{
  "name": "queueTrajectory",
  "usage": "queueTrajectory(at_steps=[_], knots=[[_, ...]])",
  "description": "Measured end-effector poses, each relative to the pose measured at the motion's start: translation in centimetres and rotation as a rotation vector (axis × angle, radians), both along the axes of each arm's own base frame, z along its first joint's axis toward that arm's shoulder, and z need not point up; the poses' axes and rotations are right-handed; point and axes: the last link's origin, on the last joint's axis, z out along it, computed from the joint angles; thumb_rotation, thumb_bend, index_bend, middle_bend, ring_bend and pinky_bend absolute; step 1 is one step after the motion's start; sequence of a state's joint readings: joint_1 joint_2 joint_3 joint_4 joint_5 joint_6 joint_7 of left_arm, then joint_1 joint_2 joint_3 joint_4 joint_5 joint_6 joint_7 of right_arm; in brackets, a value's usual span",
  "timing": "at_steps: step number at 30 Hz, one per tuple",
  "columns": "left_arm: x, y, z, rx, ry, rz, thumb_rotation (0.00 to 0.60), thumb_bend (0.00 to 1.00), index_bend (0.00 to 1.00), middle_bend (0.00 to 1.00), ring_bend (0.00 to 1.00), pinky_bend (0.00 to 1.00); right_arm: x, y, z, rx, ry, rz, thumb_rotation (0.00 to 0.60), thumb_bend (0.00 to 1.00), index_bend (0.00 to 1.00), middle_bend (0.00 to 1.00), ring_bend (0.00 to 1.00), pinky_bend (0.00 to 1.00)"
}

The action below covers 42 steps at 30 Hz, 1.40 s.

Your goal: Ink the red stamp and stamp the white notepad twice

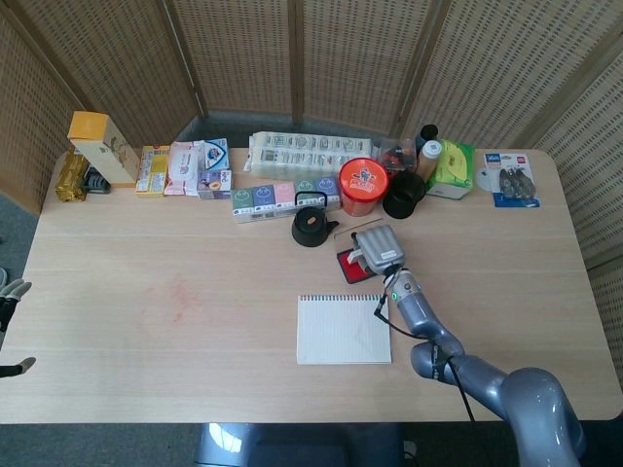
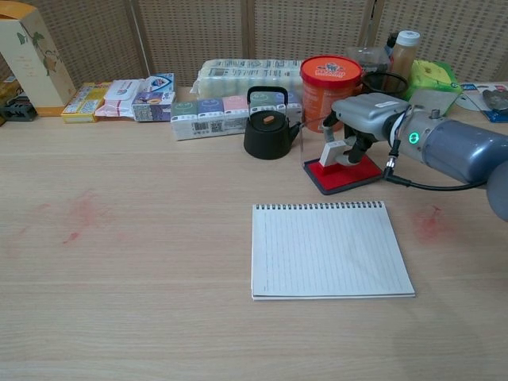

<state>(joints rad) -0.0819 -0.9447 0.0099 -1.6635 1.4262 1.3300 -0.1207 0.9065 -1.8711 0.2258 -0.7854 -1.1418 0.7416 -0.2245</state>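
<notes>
The red stamp [image 2: 332,153], with a white handle and red base, stands on the red ink pad [image 2: 355,175] behind the notepad. My right hand [image 2: 367,117] reaches over the pad from the right, and its fingers grip the stamp's white handle. In the head view the right hand [image 1: 378,247] covers most of the ink pad [image 1: 345,266] and partly hides the stamp. The white spiral notepad [image 2: 329,249] lies flat and blank just in front of the pad, also seen as the notepad [image 1: 343,329] from above. Only a sliver of my left hand [image 1: 9,290] shows at the far left edge.
A black kettle [image 2: 268,131] sits left of the ink pad and an orange canister [image 2: 327,82] behind it. Boxes and packets [image 2: 230,99] line the back of the table. Red ink smudges mark the wood at the left [image 2: 79,214] and right [image 2: 429,222].
</notes>
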Motion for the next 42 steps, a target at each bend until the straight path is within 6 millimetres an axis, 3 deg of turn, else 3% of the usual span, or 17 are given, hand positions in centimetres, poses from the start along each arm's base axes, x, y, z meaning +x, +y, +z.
queueTrajectory(at_steps=[13,28,34,42], knots=[[0.0,0.0,0.0,-0.004,-0.002,-0.001,0.600,0.00,0.00,0.00,0.00,0.01,0.5,0.3,0.0,-0.003,-0.006,0.020,0.600,0.49,0.63,1.00,1.00,1.00],[0.3,-0.3,0.0,-0.006,-0.010,-0.020,0.600,0.00,0.00,0.00,0.00,0.01,4.1,1.1,2.8,-0.038,-0.055,0.102,0.600,0.49,0.63,1.00,1.00,1.00],[0.5,-0.4,0.0,-0.014,-0.015,-0.030,0.600,0.00,0.00,0.00,0.00,0.01,5.9,2.6,4.4,-0.033,-0.064,0.136,0.600,0.50,0.63,1.00,1.00,1.00],[0.9,-0.7,-0.1,-0.023,-0.018,-0.050,0.600,0.00,0.00,0.00,0.00,0.01,7.5,6.3,6.4,-0.002,-0.050,0.142,0.600,0.50,0.64,1.00,1.00,1.00]])
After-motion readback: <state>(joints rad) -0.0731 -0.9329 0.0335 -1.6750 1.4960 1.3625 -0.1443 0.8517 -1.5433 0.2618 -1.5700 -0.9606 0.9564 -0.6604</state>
